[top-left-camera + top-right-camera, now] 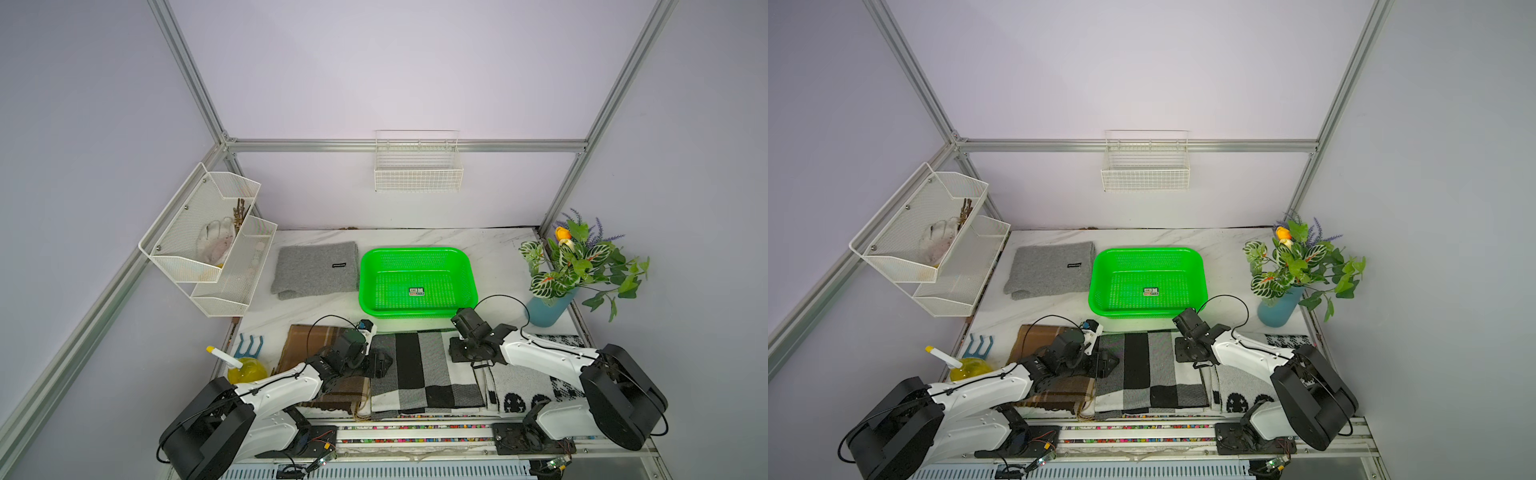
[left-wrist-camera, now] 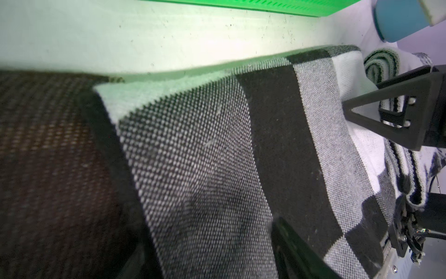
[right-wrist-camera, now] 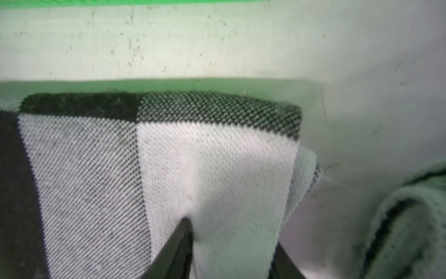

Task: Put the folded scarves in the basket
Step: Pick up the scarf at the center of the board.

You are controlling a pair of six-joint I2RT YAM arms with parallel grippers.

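Both top views: your checked scarf [image 1: 428,370] [image 1: 1154,370] lies folded at the near edge of the table, just in front of the basket [image 1: 415,250] [image 1: 1148,250], not in it. Left gripper [image 1: 380,362] sits low at the scarf's left edge and right gripper [image 1: 459,349] at its right edge. You can't read the finger gaps from up here. The brown plaid scarf [image 1: 307,340] is just left of the checked one. The patterned scarf [image 1: 523,386] is just right of it, under the right arm. The grey scarf [image 1: 316,268] lies beside the basket, on its left.

Left wrist: checked weave fills the frame. One left finger [image 2: 296,248] rests on it, and the jaws are spread wide, not pinched. Across the scarf you can see a right finger [image 2: 398,108]. The green basket wall [image 2: 241,6] runs along the far side.

Right wrist: the fingers [image 3: 179,248] are closing on the scarf's white edge. The fabric creases at the tip of one finger, and the other is at the outer edge. Bare table separates the scarf from the basket.
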